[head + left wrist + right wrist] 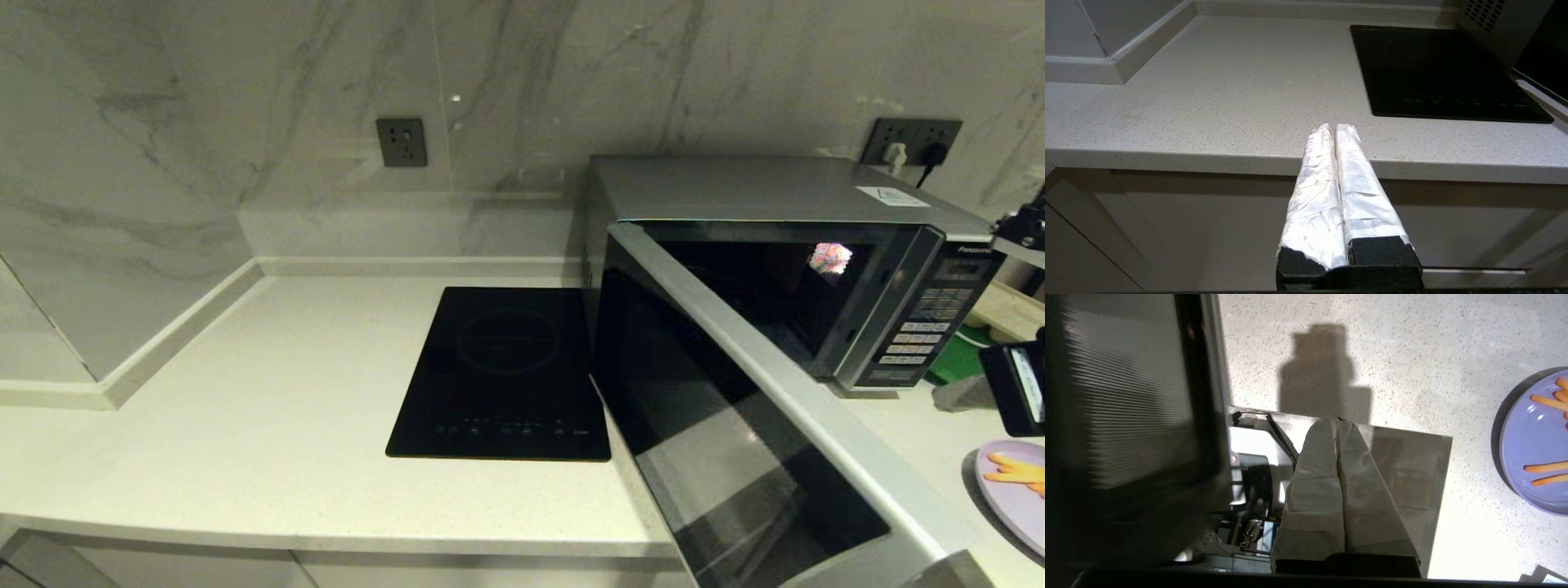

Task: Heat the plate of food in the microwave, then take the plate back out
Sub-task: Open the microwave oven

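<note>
The right gripper (1337, 422) hangs over the counter's near edge with its taped fingers pressed together, holding nothing, between the microwave's (784, 269) swung-open door (735, 425) and the plate of food (1016, 490) to its right. The plate seems to sit flat on the countertop (245, 425). The left gripper (1334, 130), also pinched closed, idles before the counter left of the induction hob (502, 371).

Dim warm light, glare spot on microwave (830, 259) glass, blocky shadow on countertop (1372, 355), edges bowed
</note>
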